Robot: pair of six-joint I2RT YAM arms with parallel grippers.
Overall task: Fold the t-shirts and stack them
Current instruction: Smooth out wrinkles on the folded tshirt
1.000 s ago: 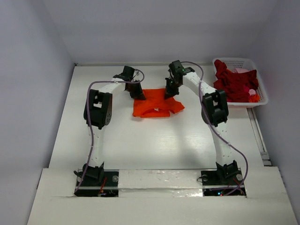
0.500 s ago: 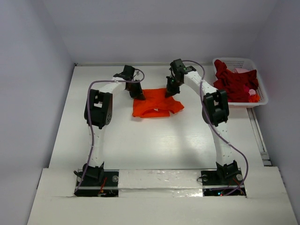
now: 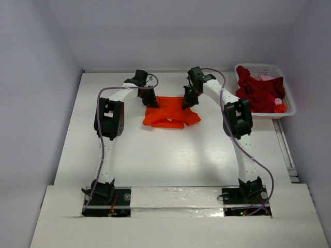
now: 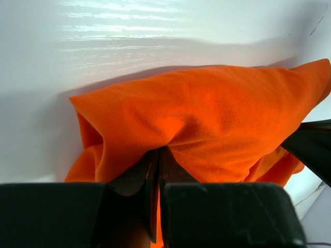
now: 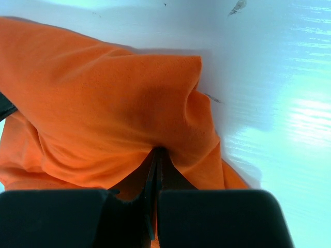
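Observation:
An orange t-shirt [image 3: 170, 114] lies partly folded on the white table between the two arms. My left gripper [image 3: 150, 102] is shut on its far left edge, and the cloth [image 4: 207, 113] bunches over the pinched jaws [image 4: 159, 155]. My right gripper [image 3: 187, 102] is shut on the far right edge, with the shirt [image 5: 103, 103] draped over its closed tips [image 5: 156, 153]. Dark red and pale pink t-shirts [image 3: 261, 92] are heaped in the basket at the far right.
The white lattice basket [image 3: 289, 106] stands at the back right corner against the wall. Grey walls close the table on the left, back and right. Bare white tabletop [image 3: 170, 155] stretches from the shirt to the arm bases.
My left gripper has shifted slightly left and toward the back with the orange shirt's far edge, and the shirt has slid a little with it.

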